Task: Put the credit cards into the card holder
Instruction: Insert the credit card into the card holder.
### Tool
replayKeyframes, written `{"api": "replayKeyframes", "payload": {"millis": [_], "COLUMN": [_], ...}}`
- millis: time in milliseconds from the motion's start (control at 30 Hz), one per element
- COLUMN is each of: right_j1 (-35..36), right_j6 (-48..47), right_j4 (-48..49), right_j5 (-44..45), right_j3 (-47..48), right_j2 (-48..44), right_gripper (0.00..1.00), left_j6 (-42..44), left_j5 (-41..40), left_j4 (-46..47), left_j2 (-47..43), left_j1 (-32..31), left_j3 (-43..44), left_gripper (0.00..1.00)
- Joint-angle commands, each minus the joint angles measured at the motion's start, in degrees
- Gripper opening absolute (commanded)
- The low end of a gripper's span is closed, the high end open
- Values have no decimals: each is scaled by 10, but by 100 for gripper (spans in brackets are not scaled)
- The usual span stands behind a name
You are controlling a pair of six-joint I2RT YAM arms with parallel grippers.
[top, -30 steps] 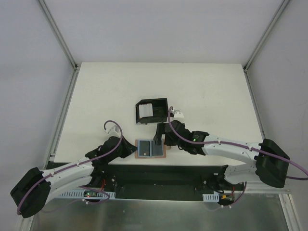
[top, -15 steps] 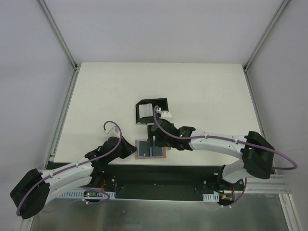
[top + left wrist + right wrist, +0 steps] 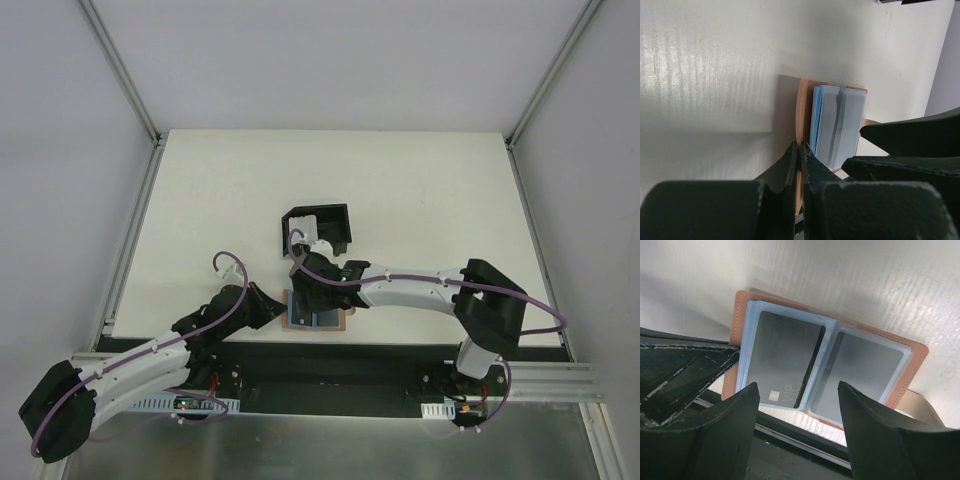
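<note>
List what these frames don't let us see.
Top view: right gripper covers much of the card holder; cards there uncountable.
Top view: black box contents too small.
Left wrist: left gripper hides the holder's near end.
Right wrist: fingers hide the holder's lower corners; print beyond "VIP" too small.

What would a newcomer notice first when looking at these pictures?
The open tan card holder lies at the near edge of the table, grey cards in its sleeves. The left gripper pinches its left border, while the right gripper hangs open above it. A black box stands just behind.
</note>
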Motion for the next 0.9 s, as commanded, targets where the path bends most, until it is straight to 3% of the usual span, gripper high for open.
{"api": "replayKeyframes", "payload": {"millis": [0, 867], "right_j1": [2, -9], "right_j6": [1, 5], "right_j4": [-10, -35], "right_j5": [-21, -44], "right_j3": [35, 75], "right_j2": [16, 60], "right_gripper": [66, 65], "left_j6": [-2, -12], "left_j5": [5, 11], "left_j4": [-6, -5], "left_j2": [-3, -6], "left_j1": [5, 4], "left_j3": [-16, -5], "left_gripper": [0, 0]}}
